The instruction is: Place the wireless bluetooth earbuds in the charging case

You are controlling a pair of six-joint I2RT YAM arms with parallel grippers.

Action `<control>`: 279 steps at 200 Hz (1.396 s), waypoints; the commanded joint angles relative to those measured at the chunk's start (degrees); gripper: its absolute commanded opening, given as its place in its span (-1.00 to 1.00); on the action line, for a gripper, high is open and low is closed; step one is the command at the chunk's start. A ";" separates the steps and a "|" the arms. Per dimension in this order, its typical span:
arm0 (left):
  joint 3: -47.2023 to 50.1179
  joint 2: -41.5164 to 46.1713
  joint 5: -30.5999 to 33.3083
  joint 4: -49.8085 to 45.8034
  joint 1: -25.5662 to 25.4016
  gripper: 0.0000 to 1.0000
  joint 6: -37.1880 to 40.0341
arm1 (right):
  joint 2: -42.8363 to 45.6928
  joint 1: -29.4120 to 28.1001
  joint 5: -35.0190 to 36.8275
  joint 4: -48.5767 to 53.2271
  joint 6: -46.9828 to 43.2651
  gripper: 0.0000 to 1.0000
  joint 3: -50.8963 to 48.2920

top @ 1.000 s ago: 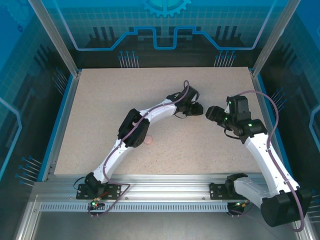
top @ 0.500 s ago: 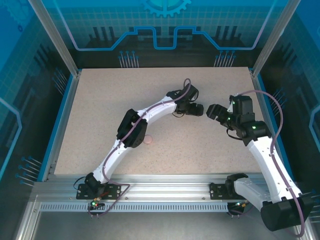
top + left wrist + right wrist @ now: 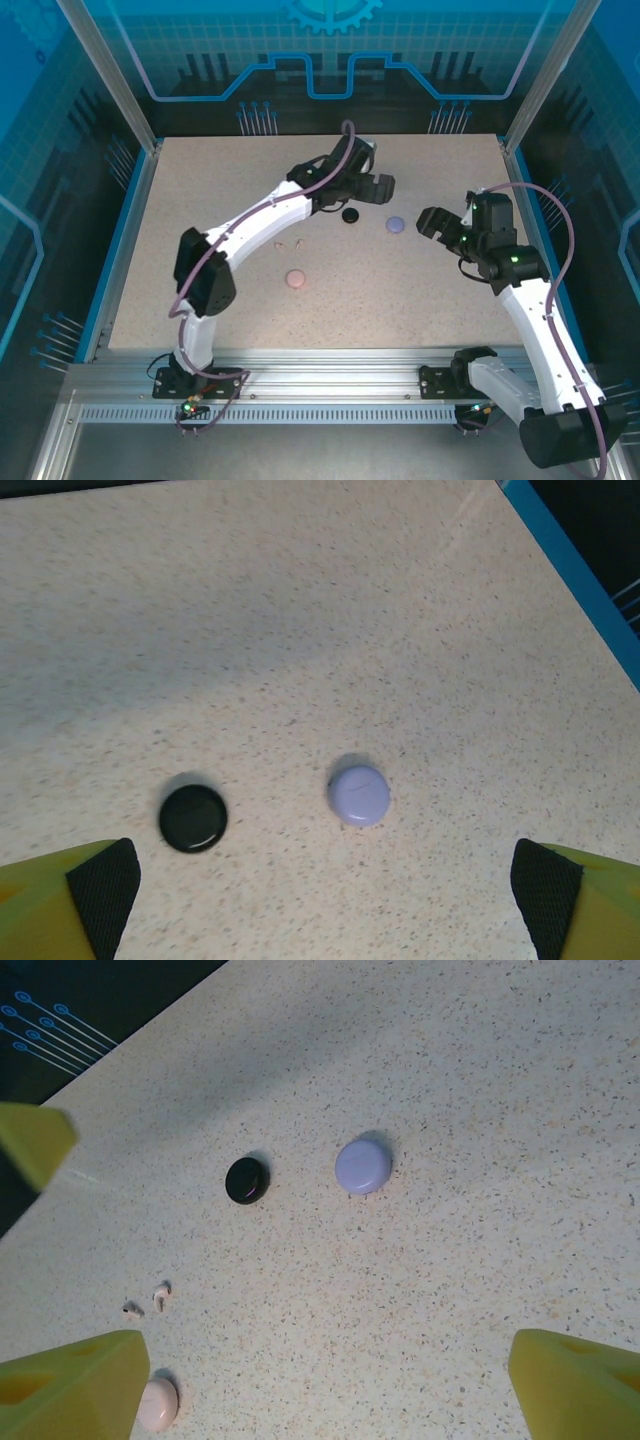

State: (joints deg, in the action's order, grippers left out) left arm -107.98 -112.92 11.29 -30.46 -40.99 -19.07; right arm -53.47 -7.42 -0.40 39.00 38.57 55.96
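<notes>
L gripper (image 3: 378, 188) is pulling back toward 12 o'clock, uncovering black case (image 3: 350, 215) & lavender case (image 3: 396, 224). Pale earbuds (image 3: 160, 1292) are lying loose at 8 o'clock of black case. L gripper & R gripper (image 3: 432, 222) are hanging w/ jaws spread, empty, so pickup is looking next.

Two pale pink earbuds (image 3: 161, 1293), tiny and stemmed, lie loose and close together at lower left of the right wrist view. Round pink case (image 3: 295, 279) sits just below them. Black case (image 3: 349, 215) and lavender case (image 3: 395, 224) lie side by side, apart, at upper centre of the top view.
</notes>
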 commanded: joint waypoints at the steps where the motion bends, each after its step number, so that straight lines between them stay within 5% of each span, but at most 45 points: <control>1: 9.59 6.92 5.53 7.36 0.11 0.98 1.92 | 0.31 0.91 0.18 0.73 -0.51 0.94 1.81; 83: 39.47 30.49 10.46 24.25 1.44 0.97 2.81 | -4.35 -4.33 4.85 2.62 -0.11 1.00 2.32; 170: 65.45 51.15 10.43 35.06 11.35 0.97 -6.01 | -18.75 -24.37 16.53 0.90 5.04 1.00 3.84; 235: 71.33 60.50 12.55 32.19 16.09 0.98 -6.79 | -36.69 -35.15 17.64 1.55 5.95 1.00 15.20; 279: 71.69 62.75 12.69 25.67 21.17 0.98 -13.96 | -50.68 -40.98 15.02 5.93 5.52 1.00 27.77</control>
State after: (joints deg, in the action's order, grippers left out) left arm -36.53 -51.46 22.87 -0.84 -23.20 -27.62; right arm -98.28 -45.76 15.66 40.69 43.53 77.34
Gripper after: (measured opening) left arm 0.989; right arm 0.999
